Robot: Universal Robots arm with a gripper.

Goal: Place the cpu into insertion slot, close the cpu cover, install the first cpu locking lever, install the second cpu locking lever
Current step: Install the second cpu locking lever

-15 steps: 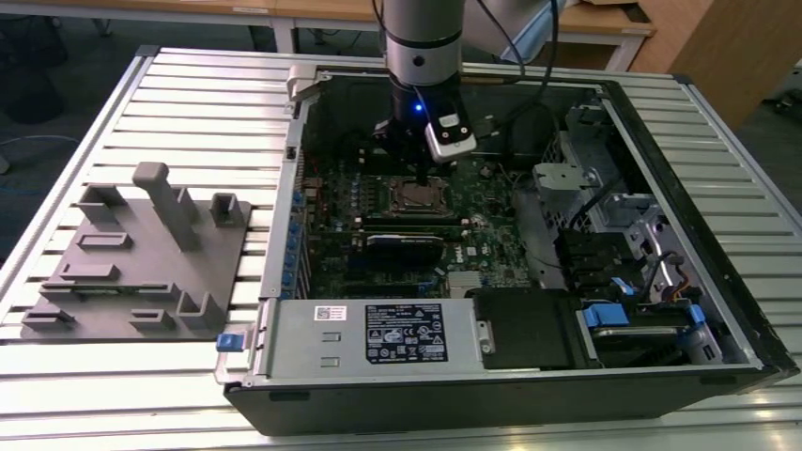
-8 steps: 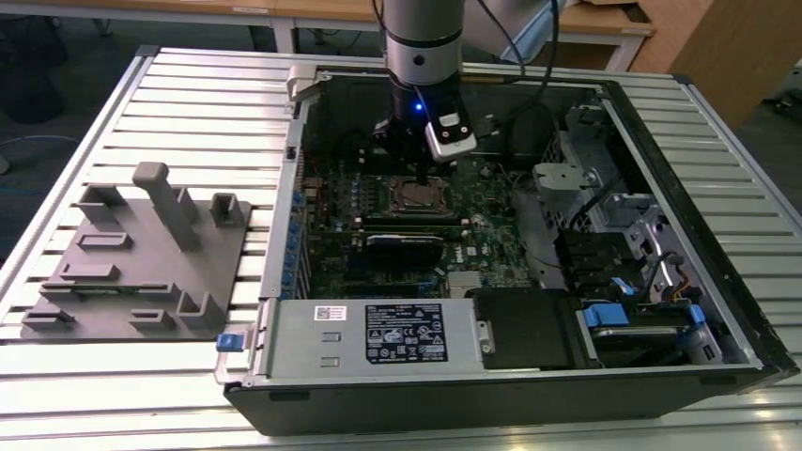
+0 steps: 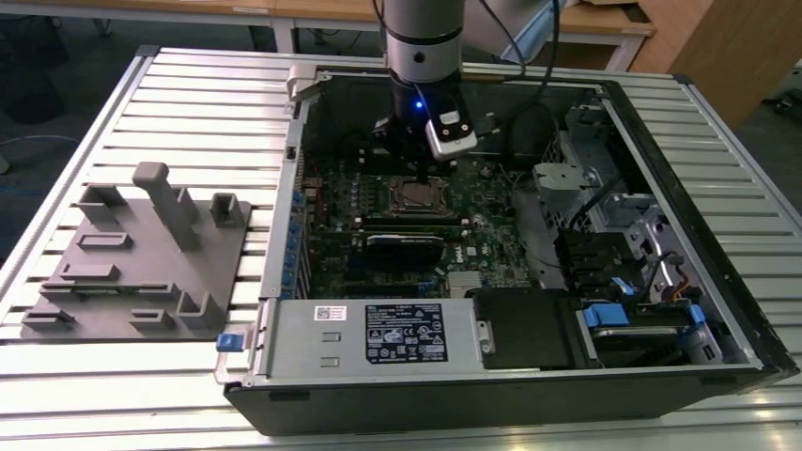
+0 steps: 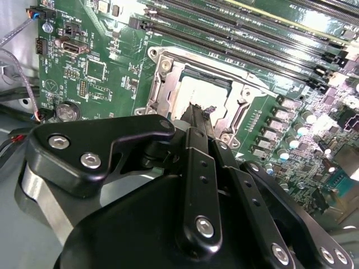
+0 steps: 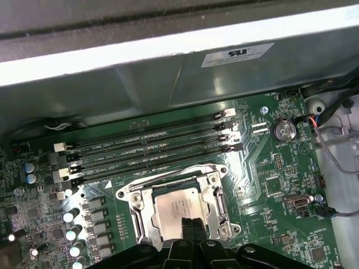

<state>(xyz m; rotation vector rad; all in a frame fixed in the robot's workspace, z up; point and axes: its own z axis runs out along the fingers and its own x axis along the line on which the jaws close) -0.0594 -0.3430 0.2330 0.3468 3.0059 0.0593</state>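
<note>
- Cpu (image 5: pixel 178 208) lies flat in the insertion slot (image 5: pixel 140 204), cover (image 5: pixel 220 203) down around it.
- My fingers (image 5: pixel 189 231), pressed together and empty, hover at its 6 o'clock edge.

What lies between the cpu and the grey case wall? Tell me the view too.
In the first wrist view, long black memory slots run side by side between the cpu and the grey case wall.

Silvery cpu (image 5: pixel 182 204) seated under closed cpu cover (image 5: pixel 178 197), black gripper (image 5: pixel 193 224) tips together over its edge.
</note>
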